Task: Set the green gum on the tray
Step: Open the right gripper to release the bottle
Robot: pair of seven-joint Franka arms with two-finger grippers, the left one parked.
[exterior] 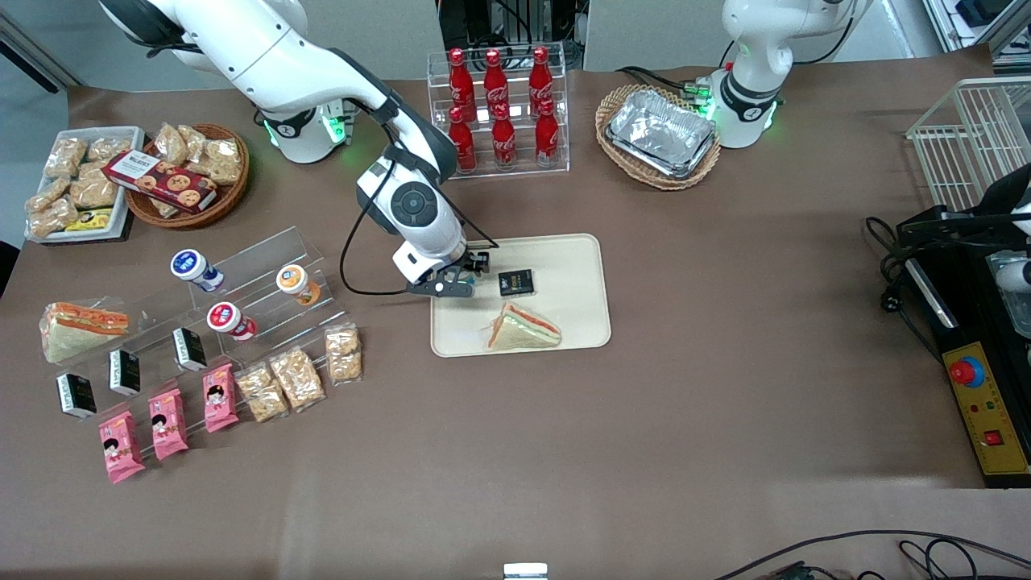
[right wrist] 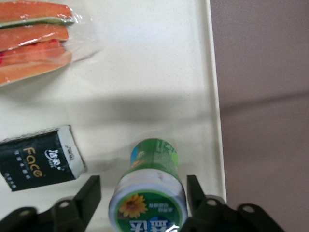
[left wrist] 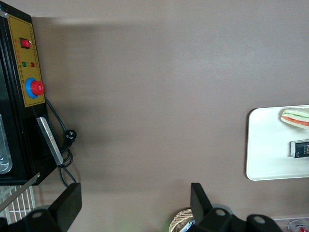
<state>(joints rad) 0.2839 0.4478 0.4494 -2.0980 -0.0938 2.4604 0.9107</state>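
Observation:
The green gum [right wrist: 150, 191], a small bottle with a green-rimmed white lid and green label, rests on the cream tray [right wrist: 145, 72] close to its rim. My right gripper [right wrist: 143, 186] is open around the bottle, with a black finger on either side and a gap at one of them. In the front view the gripper [exterior: 451, 283] hangs over the tray [exterior: 564, 258] at the edge toward the working arm's end, and it hides the gum. A wrapped sandwich [exterior: 523, 329] and a small black pack [exterior: 516, 283] also lie on the tray.
A clear stepped rack holds blue-lidded [exterior: 196, 269], orange-lidded [exterior: 296, 283] and red-lidded [exterior: 230, 321] bottles, with snack packs around it. Farther from the camera stand a cola bottle rack [exterior: 499, 109] and a basket with a foil tray [exterior: 659, 135].

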